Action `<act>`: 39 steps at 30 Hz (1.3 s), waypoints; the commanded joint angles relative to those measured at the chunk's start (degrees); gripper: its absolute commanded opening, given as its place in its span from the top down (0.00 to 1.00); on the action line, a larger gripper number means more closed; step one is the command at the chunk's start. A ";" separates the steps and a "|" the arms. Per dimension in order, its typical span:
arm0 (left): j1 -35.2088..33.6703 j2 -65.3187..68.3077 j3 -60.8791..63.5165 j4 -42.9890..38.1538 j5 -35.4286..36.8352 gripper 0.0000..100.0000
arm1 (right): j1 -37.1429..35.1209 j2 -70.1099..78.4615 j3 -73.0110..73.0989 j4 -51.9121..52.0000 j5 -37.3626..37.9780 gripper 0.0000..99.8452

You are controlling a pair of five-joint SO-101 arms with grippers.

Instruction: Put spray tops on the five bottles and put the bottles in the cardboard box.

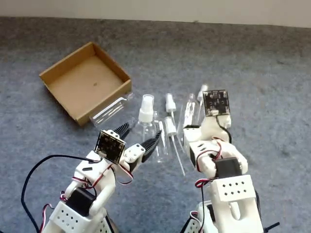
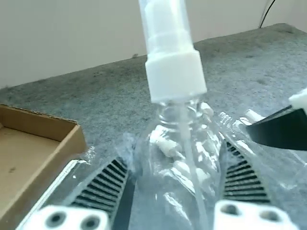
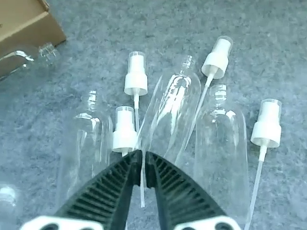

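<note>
1. The left gripper [image 1: 143, 129] [image 2: 175, 158] is nearest the arms' bases. Its jaws are spread wide around an upright bottle [image 1: 145, 128] [image 2: 178, 165], with their ridged faces against both sides of the clear body.
2. That bottle is held up off the grey carpet [image 1: 243, 58] and wears a white fitted spray top [image 1: 146, 108] [image 2: 175, 72]. The dip tube runs down inside it.
3. The right gripper [image 3: 142, 155] is beside it. Its jaws are shut. A thin tube shows between them, but I cannot tell whether it is pinched or merely lies beneath.
4. Three clear lying bottles [image 3: 172, 110] rest just beyond the right gripper's tips, uncapped, side by side, necks pointing away from the arms.
5. Four loose spray tops [image 3: 135, 76] lie among those bottles:
   - One is just ahead of the jaws.
   - One is a little farther on, between two bottles.
   - One is by the neck of the middle bottle.
   - One is out past the last bottle, on the side away from the box.
6. A fifth bottle [image 1: 112, 109] [image 3: 29, 55] lies farther off, uncapped, along the near wall of the cardboard box [image 1: 82, 85] [image 2: 29, 148] [image 3: 29, 24].
7. The box sits farthest out, on the left arm's side. It is open, and bare cardboard shows on its floor.
</note>
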 commanded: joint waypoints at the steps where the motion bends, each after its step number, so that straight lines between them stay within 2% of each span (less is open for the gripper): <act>1: -3.30 -0.31 -3.30 -2.29 -8.53 0.90 | -2.77 -0.75 -0.04 -2.51 0.26 0.99; 5: -3.74 -0.31 -3.21 -6.07 -9.05 0.90 | -5.93 -3.21 -0.04 -2.33 0.26 0.99; 10: -3.74 -0.31 -3.30 -6.68 -9.05 0.90 | -6.02 -18.59 0.13 1.19 0.26 0.99; 15: -3.74 0.31 -4.97 -9.85 -8.97 0.90 | -5.93 -30.64 4.70 -3.30 0.53 0.99; 20: -3.74 0.31 -9.54 -9.85 -8.97 0.90 | -6.29 -31.78 10.59 -4.79 0.26 0.99; 27: -5.32 0.48 -12.97 -9.93 -9.05 0.90 | -7.52 -32.04 11.82 -5.23 0.18 0.99; 33: -8.57 0.48 -15.69 -9.85 -9.14 0.90 | -13.14 -32.04 14.81 -12.97 0.18 0.99; 39: -8.48 0.75 -17.71 -9.85 -9.14 0.90 | -14.46 -32.04 20.09 -17.36 0.44 0.99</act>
